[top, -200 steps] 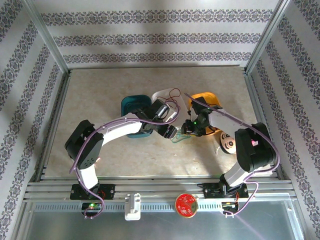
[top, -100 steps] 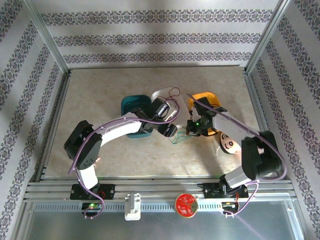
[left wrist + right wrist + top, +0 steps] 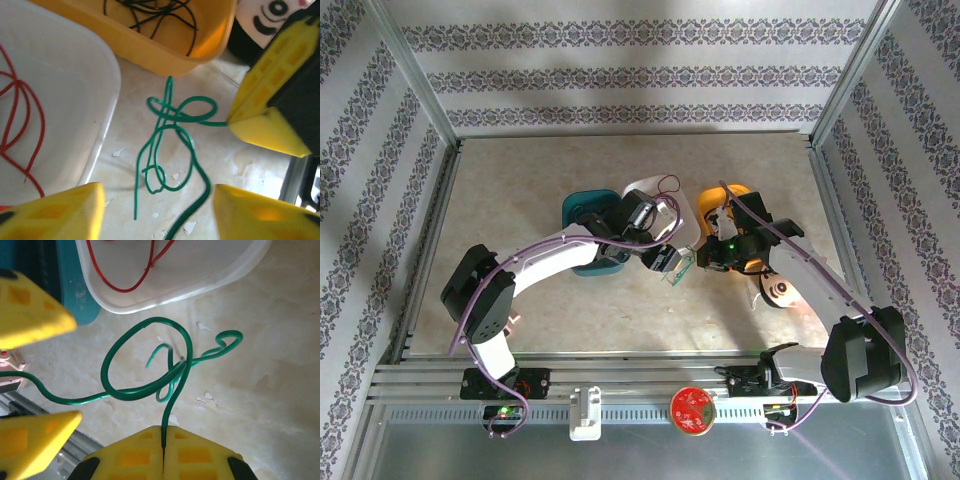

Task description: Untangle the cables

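A thin green cable (image 3: 172, 117) hangs knotted in loops above the table between the two grippers. The right gripper (image 3: 163, 440) is shut on one end of the green cable (image 3: 145, 390). My left gripper (image 3: 157, 220) hangs open just above the cable, and a thick-looking strand runs between its fingers. In the top view the left gripper (image 3: 667, 262) and right gripper (image 3: 698, 258) face each other over the green cable (image 3: 677, 277). A red cable (image 3: 20, 120) rests in the white bin (image 3: 75, 75). A black cable (image 3: 150, 12) lies in the orange bin (image 3: 165, 50).
A teal bin (image 3: 582, 208) stands left of the white bin (image 3: 642, 187), and the orange bin (image 3: 715, 197) is on the right. A round white toy with a face (image 3: 778, 290) sits under the right arm. Paint flakes dot the tabletop.
The right arm's elbow has swung out to the right and toward the near edge, and its gripper has risen with the green cable. The left gripper edged right.
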`<state>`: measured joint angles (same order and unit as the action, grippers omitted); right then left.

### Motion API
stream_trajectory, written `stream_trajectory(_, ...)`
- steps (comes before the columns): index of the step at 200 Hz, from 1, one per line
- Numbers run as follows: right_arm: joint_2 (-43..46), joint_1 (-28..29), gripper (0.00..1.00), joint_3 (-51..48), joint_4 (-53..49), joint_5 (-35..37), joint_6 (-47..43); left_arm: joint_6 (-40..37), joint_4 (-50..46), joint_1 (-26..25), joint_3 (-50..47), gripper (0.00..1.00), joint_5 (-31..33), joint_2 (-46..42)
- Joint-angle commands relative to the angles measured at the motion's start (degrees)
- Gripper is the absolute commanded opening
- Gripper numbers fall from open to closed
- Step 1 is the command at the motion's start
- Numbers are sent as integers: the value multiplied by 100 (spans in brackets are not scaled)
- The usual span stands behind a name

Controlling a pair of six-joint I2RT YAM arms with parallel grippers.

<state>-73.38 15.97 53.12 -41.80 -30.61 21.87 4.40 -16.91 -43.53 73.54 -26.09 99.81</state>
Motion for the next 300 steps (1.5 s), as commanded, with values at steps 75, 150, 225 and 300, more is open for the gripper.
stream_trajectory(75, -123, -156, 0, -119, -22, -72, 163, 63, 487, -51, 22, 0, -351, -182)
stream_trajectory(150, -53, -964, 0, -709, 109, 157, 690, 99, 528, 231, -1206, 0, 647, -1410)
stream_trajectory(225, 278, -1147, 0, -979, -94, 1193, 810, 299, 531, 890, -2082, 0, 1029, -2479)
stream_trajectory(300, 993, -837, 34, -1142, 321, 1084, 722, 61, 91, 663, -1530, 0, 61, -2096)
